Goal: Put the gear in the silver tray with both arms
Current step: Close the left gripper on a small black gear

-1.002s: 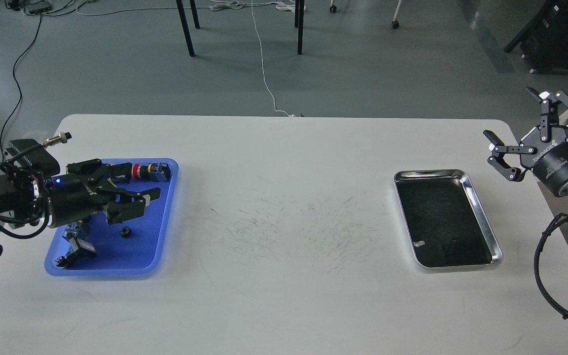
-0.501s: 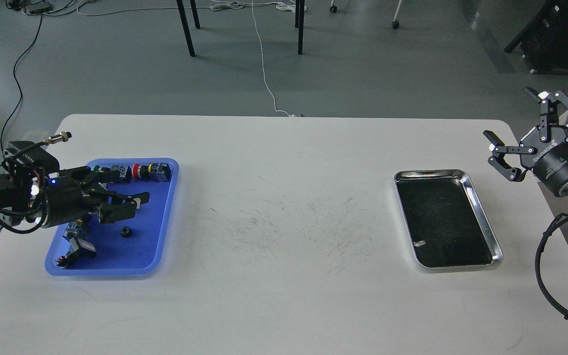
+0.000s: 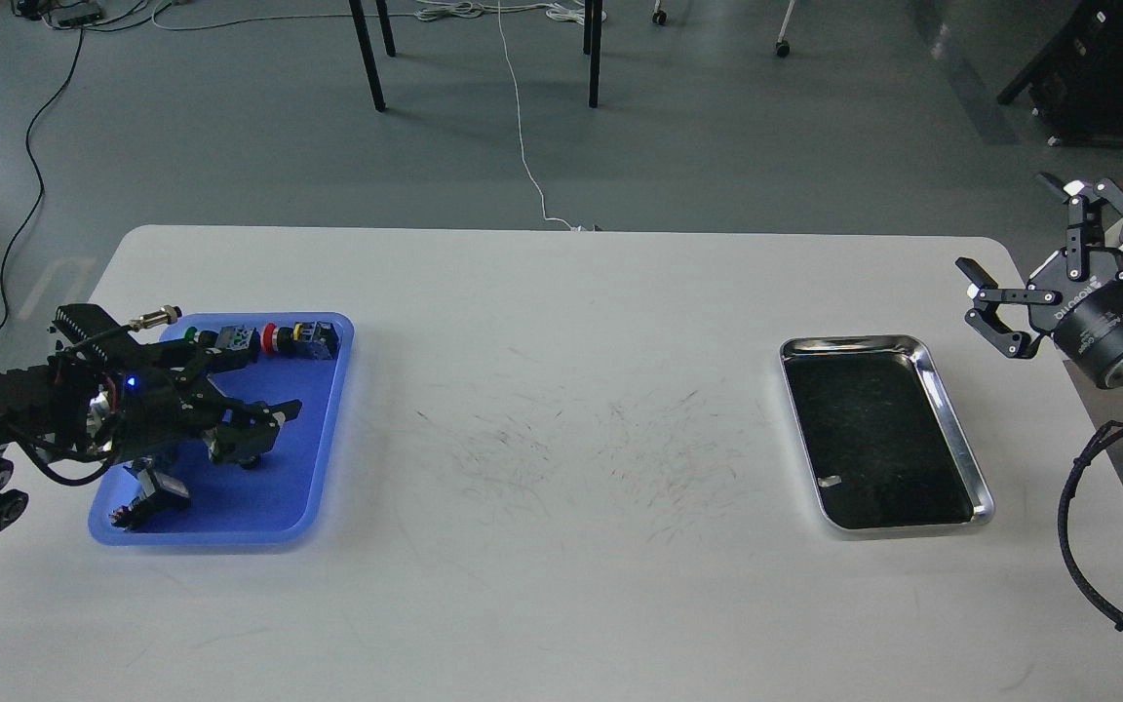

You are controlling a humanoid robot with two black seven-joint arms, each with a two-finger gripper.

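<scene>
Left end effector (image 3: 264, 432) gapes over the blue tray (image 3: 323, 429) — right end effector (image 3: 1020, 263) spread wide, empty.

Looks like a robotics lab or test room to me: bare grey floor (image 3: 230, 127) with loose cables (image 3: 522, 136) trailing across it, black furniture legs (image 3: 367, 54), a scuffed white tabletop (image 3: 561, 439), and a blue parts tray (image 3: 318, 429) of small electrical components.

Desk (image 3: 561, 409): plastic tray (image 3: 323, 429) at left, silver tray (image 3: 951, 419) at right, well apart. Small parts (image 3: 269, 338) in a row along the plastic tray's far edge. Left gripper (image 3: 264, 429) over the plastic tray; right gripper (image 3: 1020, 258) beyond the silver tray's far right corner.
</scene>
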